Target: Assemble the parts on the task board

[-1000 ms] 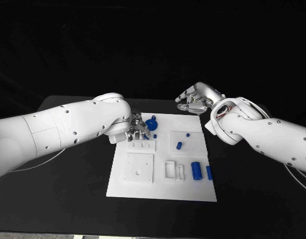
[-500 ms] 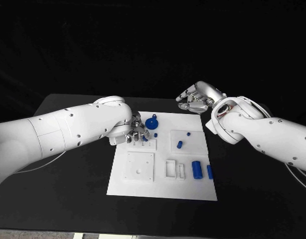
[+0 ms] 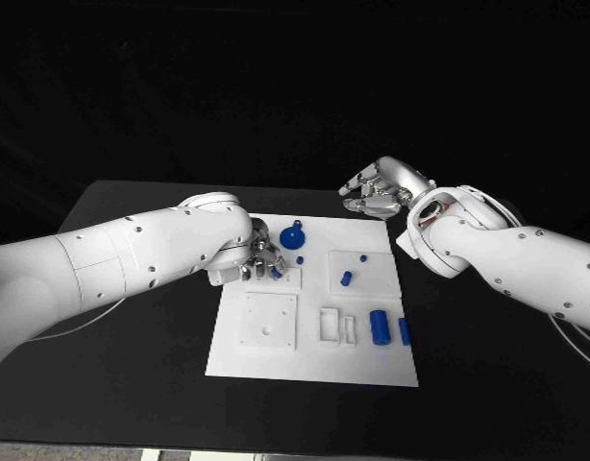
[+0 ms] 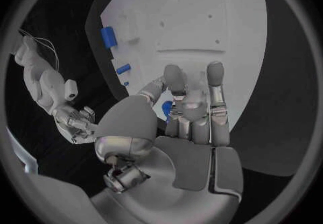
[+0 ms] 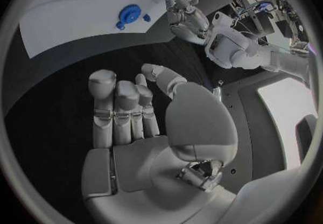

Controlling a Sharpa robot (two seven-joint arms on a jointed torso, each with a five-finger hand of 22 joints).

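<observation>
The white task board (image 3: 275, 360) lies mid-table. My left hand (image 3: 258, 259) hovers over its far left part, beside a blue gear-like part (image 3: 292, 237). In the left wrist view a small blue part (image 4: 166, 109) sits pinched between the thumb and fingers (image 4: 176, 81) of that hand. My right hand (image 3: 379, 192) hangs past the board's far edge, fingers side by side, palm empty (image 5: 134, 127). Small blue pegs (image 3: 347, 280) stand in a raised block. Two blue cylinders (image 3: 380, 327) lie at the board's near right.
A white square plate (image 3: 269, 322) and a white slotted frame (image 3: 329, 327) sit on the board's near half. The black table (image 3: 129, 384) stretches around the board on all sides. Both forearms reach in over the board's flanks.
My left hand has shifted a little toward the near side along the board's left part, with a small blue part now showing at its fingertips. The right hand has stayed put.
</observation>
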